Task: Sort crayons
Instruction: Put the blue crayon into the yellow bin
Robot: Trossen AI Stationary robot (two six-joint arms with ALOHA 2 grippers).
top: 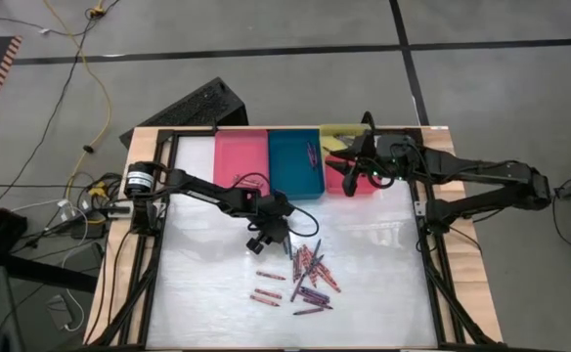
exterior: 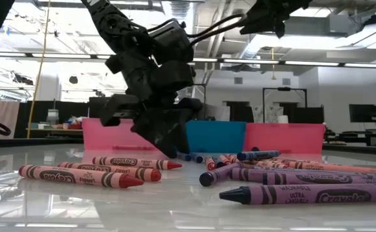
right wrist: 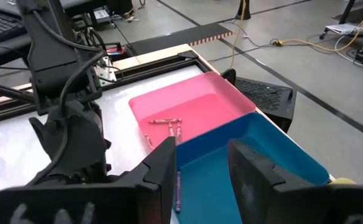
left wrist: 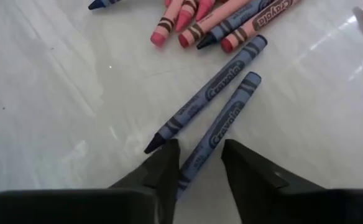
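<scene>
Crayons (top: 307,279) mostly unsorted on table (top: 207,293); few in pink tray (right wrist: 188,106). We see left gripper (left wrist: 200,163) straddling a blue crayon (left wrist: 222,127), fingers apart; right gripper (right wrist: 200,168) spread, empty.

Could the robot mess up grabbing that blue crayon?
Maybe. The left gripper straddles one blue crayon, but a second blue crayon lies right alongside. A finger might nudge it or pinch both. The grip is near the crayon's end, so it could tilt when lifted.
</scene>
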